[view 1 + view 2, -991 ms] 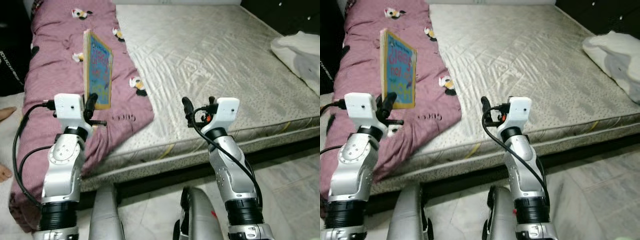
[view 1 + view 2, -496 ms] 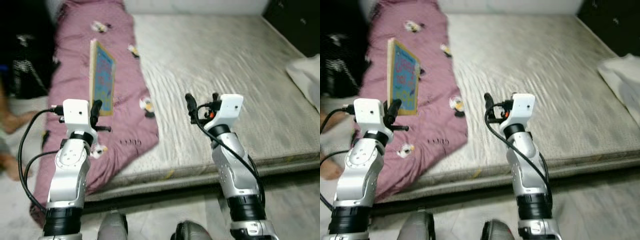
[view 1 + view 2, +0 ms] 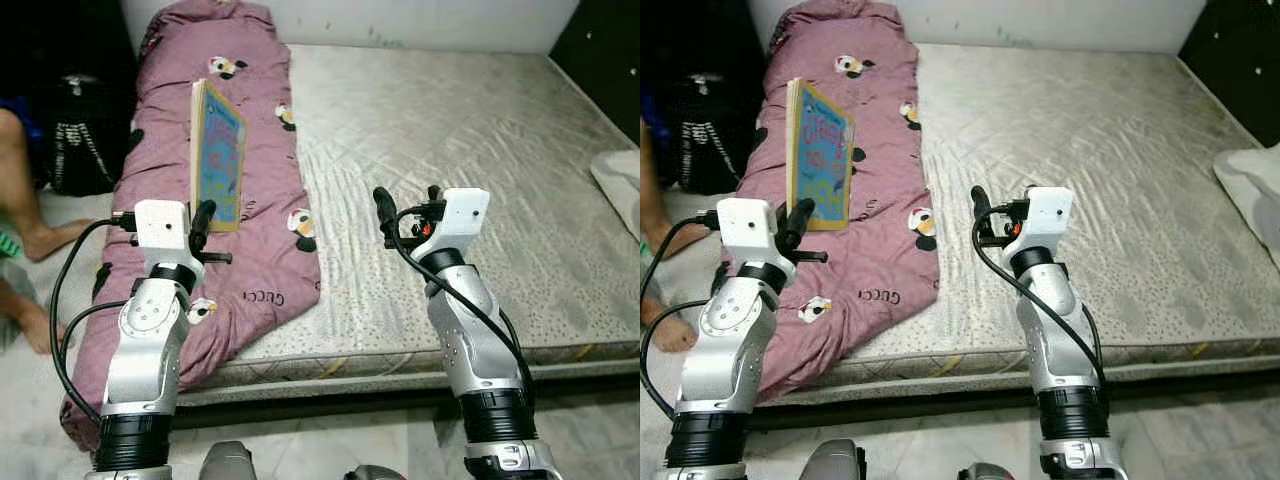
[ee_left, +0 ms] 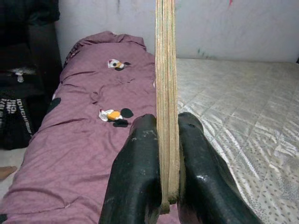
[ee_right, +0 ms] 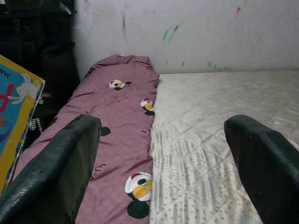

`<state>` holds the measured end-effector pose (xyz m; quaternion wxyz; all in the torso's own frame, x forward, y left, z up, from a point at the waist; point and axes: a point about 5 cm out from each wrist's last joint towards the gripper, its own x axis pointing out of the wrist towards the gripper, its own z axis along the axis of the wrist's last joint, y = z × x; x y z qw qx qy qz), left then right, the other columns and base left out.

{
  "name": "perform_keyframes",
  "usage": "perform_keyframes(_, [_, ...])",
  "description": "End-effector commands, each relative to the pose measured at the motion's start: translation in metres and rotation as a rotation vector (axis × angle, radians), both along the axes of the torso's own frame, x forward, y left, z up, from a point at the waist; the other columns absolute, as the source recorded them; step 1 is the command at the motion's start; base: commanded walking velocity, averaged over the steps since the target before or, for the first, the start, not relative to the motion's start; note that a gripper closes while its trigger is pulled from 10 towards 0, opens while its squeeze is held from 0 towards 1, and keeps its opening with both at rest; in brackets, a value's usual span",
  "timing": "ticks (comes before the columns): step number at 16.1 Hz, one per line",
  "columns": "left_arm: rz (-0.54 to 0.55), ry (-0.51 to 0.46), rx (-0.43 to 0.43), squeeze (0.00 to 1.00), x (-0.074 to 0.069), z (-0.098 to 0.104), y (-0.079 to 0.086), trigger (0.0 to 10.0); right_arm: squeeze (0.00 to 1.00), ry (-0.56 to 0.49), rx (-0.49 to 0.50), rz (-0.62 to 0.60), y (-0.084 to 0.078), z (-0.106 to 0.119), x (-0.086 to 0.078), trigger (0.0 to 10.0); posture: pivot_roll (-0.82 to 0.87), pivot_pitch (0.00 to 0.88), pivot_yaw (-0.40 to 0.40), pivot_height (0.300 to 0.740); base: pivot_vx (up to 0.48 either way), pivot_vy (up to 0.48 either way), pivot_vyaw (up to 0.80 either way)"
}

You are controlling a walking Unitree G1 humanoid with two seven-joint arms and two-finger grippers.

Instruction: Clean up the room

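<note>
My left gripper (image 3: 203, 216) is shut on the bottom edge of a thin picture book (image 3: 217, 155) with a blue cover and yellow border, held upright above the purple blanket (image 3: 190, 120). The left wrist view shows the book (image 4: 166, 84) edge-on, pinched between the two black fingers (image 4: 140, 172). My right gripper (image 3: 384, 208) stands open over the near part of the bare grey mattress (image 3: 470, 130), with nothing between its fingers (image 5: 60, 168). The book's corner (image 5: 16, 116) appears at the side of the right wrist view.
A person's bare legs and feet (image 3: 22, 240) are on the floor at the far left, beside a dark bag (image 3: 80, 130). White cloth (image 3: 622, 175) lies at the mattress's right edge. A white wall runs behind the bed. Pale tiled floor lies before the mattress edge.
The whole view has shifted and pulled back as the camera moved, bringing the person's legs and more of the blanket into view. Both arms keep their pose, the book still held.
</note>
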<state>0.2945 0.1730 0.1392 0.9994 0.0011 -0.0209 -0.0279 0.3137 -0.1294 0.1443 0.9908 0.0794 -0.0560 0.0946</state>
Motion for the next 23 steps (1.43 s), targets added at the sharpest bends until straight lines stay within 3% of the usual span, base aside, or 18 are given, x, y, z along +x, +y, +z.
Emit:
perform_keyframes(1, [-0.009,-0.04,-0.004,0.0,0.0021,0.009,-0.0028,10.0,0.0,0.0,-0.005,-0.007,-0.0026,-0.0008,-0.0014,10.0,0.03,0.0,-0.063,0.74,0.0,0.0,0.0])
perform_keyframes(7, [-0.02,-0.039,0.002,0.0,0.0014,0.007,-0.0079,10.0,0.0,0.006,-0.026,0.016,-0.0012,-0.0019,-0.0029,10.0,0.02,0.0,-0.069,0.74,0.0,0.0,0.0])
perform_keyframes(12, [-0.026,-0.031,-0.01,0.0,0.0009,0.0047,-0.0107,10.0,0.0,0.0,-0.053,0.042,-0.002,-0.0024,-0.0052,10.0,0.01,0.0,-0.077,0.74,0.0,-0.285,0.0])
perform_keyframes(23, [-0.022,-0.025,-0.024,0.0,0.0009,0.0023,-0.0123,10.0,0.0,0.003,-0.073,0.05,-0.0024,-0.0039,-0.0072,10.0,0.01,0.0,-0.084,0.74,0.0,-0.309,0.56])
